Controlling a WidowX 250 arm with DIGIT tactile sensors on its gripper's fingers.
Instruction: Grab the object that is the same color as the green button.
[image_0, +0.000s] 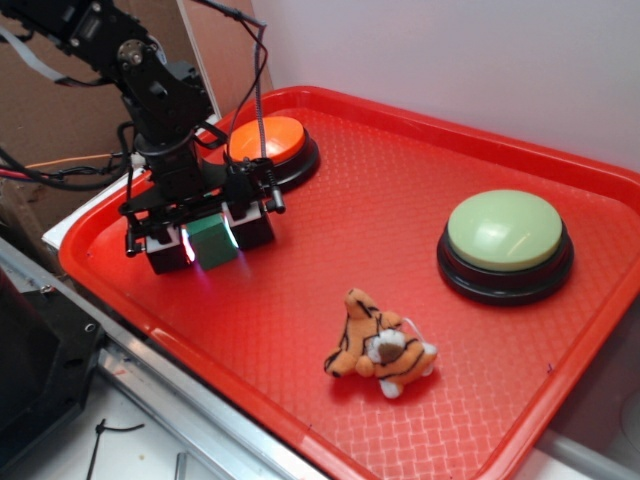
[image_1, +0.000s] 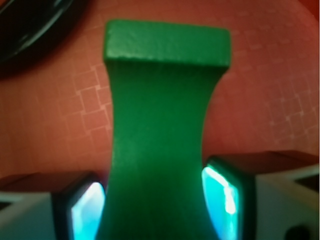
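Note:
The dark green block (image_0: 211, 243) sits between my gripper's (image_0: 210, 240) two black fingers at the left side of the red tray (image_0: 400, 160). In the wrist view the green block (image_1: 160, 135) fills the middle, and both glowing pads (image_1: 222, 197) press against its sides. My gripper (image_1: 157, 205) is shut on it, low over the tray floor. Whether the block still rests on the tray cannot be told. The pale green button (image_0: 504, 232) with its black base stands far off at the tray's right.
An orange dome button (image_0: 267, 140) stands just behind my gripper, its black base showing at the wrist view's top left (image_1: 30, 30). A striped plush tiger (image_0: 380, 347) lies near the tray's front. The tray's raised rim (image_0: 110, 290) runs close on the left.

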